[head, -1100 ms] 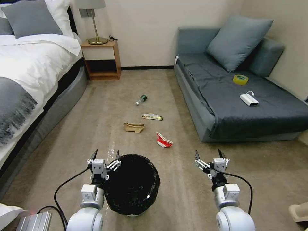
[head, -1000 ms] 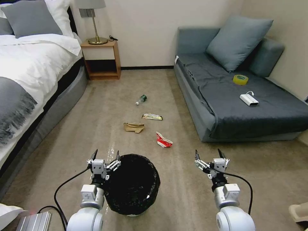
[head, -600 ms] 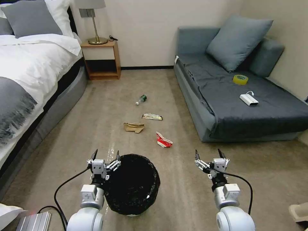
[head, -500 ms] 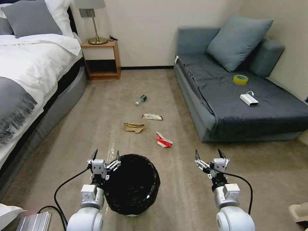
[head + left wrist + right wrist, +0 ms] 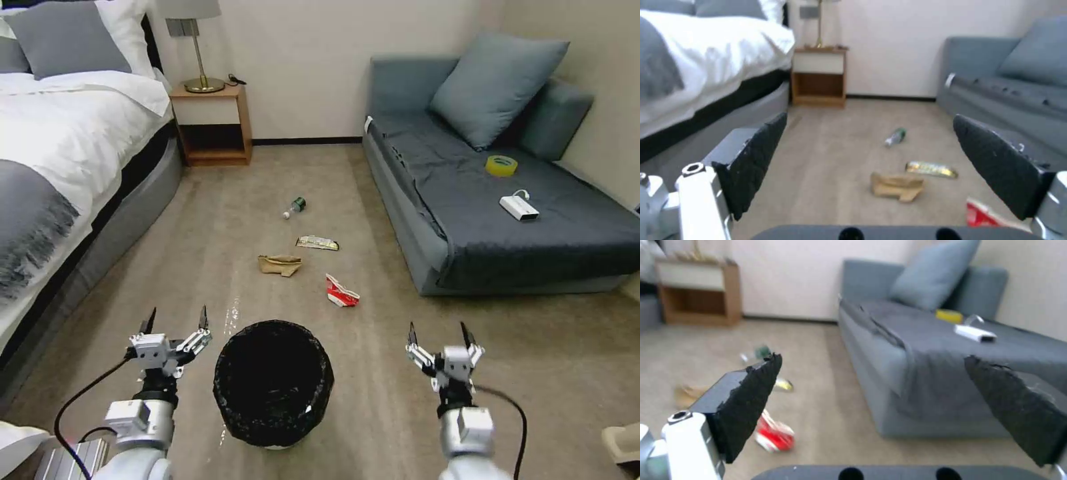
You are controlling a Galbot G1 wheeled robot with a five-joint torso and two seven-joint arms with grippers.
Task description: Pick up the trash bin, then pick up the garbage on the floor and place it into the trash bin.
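The trash bin (image 5: 273, 381), lined with a black bag, stands on the carpet between my arms. My left gripper (image 5: 175, 319) is open, just left of the bin and apart from it. My right gripper (image 5: 439, 332) is open to the bin's right, holding nothing. The garbage lies beyond the bin: a red-and-white carton (image 5: 341, 292) (image 5: 985, 216) (image 5: 774, 435), crumpled brown paper (image 5: 279, 265) (image 5: 897, 186), a yellow-silver wrapper (image 5: 317, 243) (image 5: 931, 169) and a small bottle (image 5: 293, 207) (image 5: 895, 136).
A bed (image 5: 60, 160) runs along the left, a grey sofa (image 5: 493, 193) along the right with a yellow tape roll (image 5: 501, 165) and a white box (image 5: 519, 207) on it. A wooden nightstand (image 5: 211, 123) with a lamp stands at the far wall. Open carpet lies between.
My left gripper has moved left, away from the bin's rim. The right gripper has moved slightly toward me. Bin and garbage have not moved.
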